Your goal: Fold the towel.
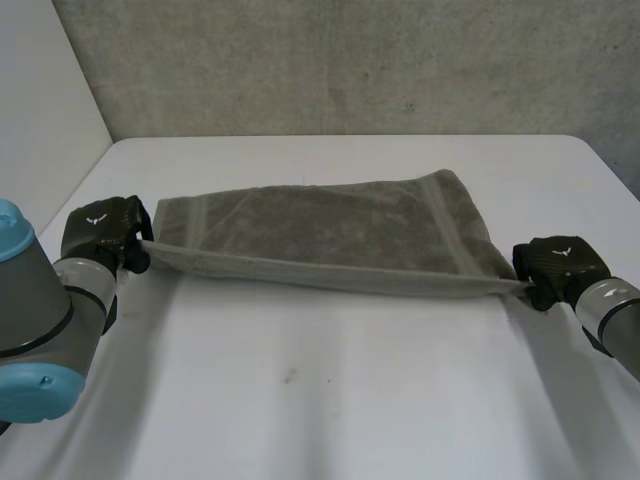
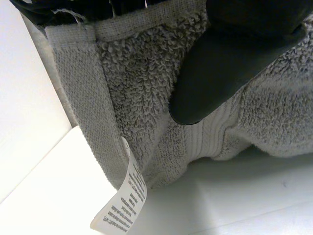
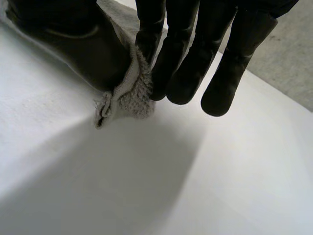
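A grey towel lies across the middle of the white table, its near edge lifted and pulled taut between both hands. My left hand pinches the near left corner; in the left wrist view its thumb presses the terry cloth, and a white care label hangs below. My right hand holds the near right corner; in the right wrist view the corner is pinched between the thumb and the fingers.
A grey wall stands behind the table's far edge. A white panel borders the table at the left. Bare table surface lies in front of the towel.
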